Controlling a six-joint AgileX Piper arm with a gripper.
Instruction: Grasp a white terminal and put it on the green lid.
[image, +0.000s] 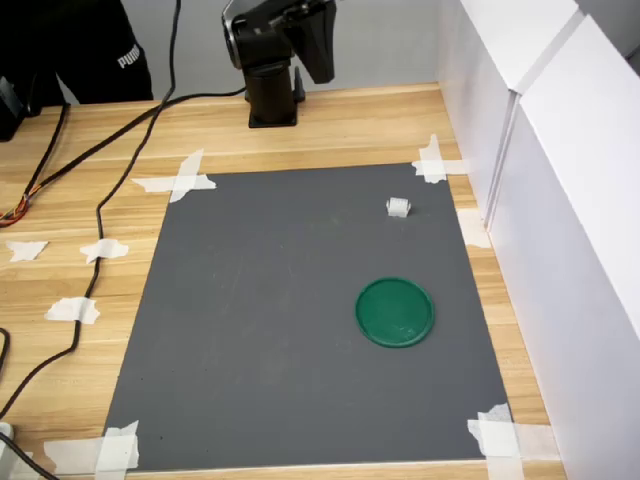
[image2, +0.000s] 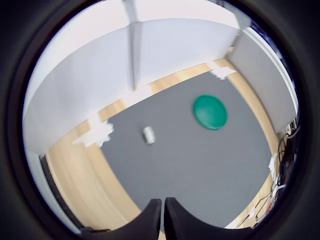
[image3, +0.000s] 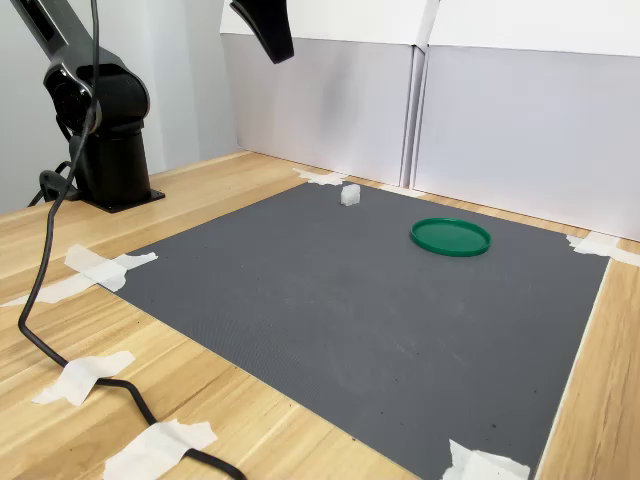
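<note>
The white terminal (image: 398, 207) (image3: 350, 194) (image2: 149, 135) is a tiny blocky piece lying on the grey mat near its far corner, close to the white wall. The green lid (image: 395, 312) (image3: 451, 237) (image2: 210, 111) lies flat on the mat, apart from the terminal and with nothing on it. My gripper (image2: 163, 215) (image: 320, 55) (image3: 272, 38) hangs high above the mat's far edge near the arm base, well clear of both things. In the wrist view its two fingers meet with nothing between them, so it is shut and holds nothing.
The grey mat (image: 280, 330) is taped at its corners onto a wooden table (image: 90, 200). White wall panels (image: 560, 200) line the first exterior view's right. The black arm base (image: 272, 95) stands behind the mat. Black cables (image: 100, 210) trail over the wood beside it.
</note>
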